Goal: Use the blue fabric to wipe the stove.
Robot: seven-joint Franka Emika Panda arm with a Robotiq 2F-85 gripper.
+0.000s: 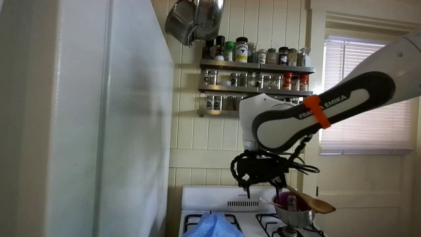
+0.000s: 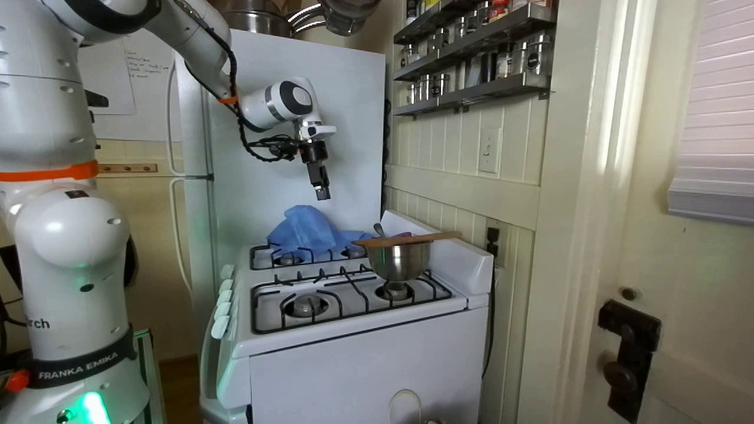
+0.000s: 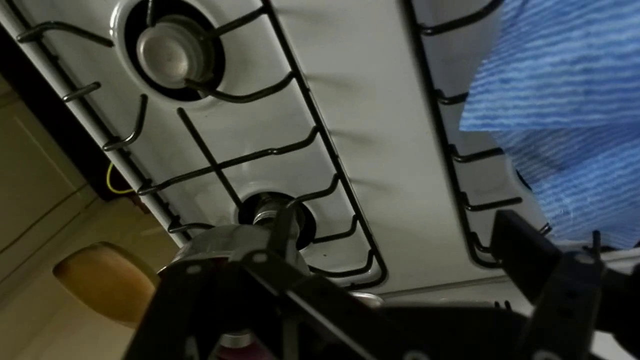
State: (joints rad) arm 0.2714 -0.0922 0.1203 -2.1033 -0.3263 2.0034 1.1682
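White arm (image 2: 70,227), black trim (image 1: 381,83), FRANKA EMIKA lettering (image 2: 78,365); orange bands (image 2: 50,172); black looped cables (image 2: 274,144); black fingers (image 3: 525,255).

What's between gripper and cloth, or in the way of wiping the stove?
Nothing visible between gripper and cloth. On the stove, black grates and, at a rear burner, the bowl with a wooden spoon across it would likely hinder wiping.

The stove (image 2: 365,359) is white, its grates (image 3: 215,167) black. On the stove, the blue fabric (image 3: 575,95) is sky-blue with paler wavy stripes. Also on the stove, the bowl (image 2: 399,262) is silver, the spoon (image 1: 317,204) across it tan-brown. Above the stove, the pincer (image 1: 263,197) is black. Beside the stove, the fridge (image 2: 336,147) is white; behind the stove, the wall (image 1: 204,135) is cream.
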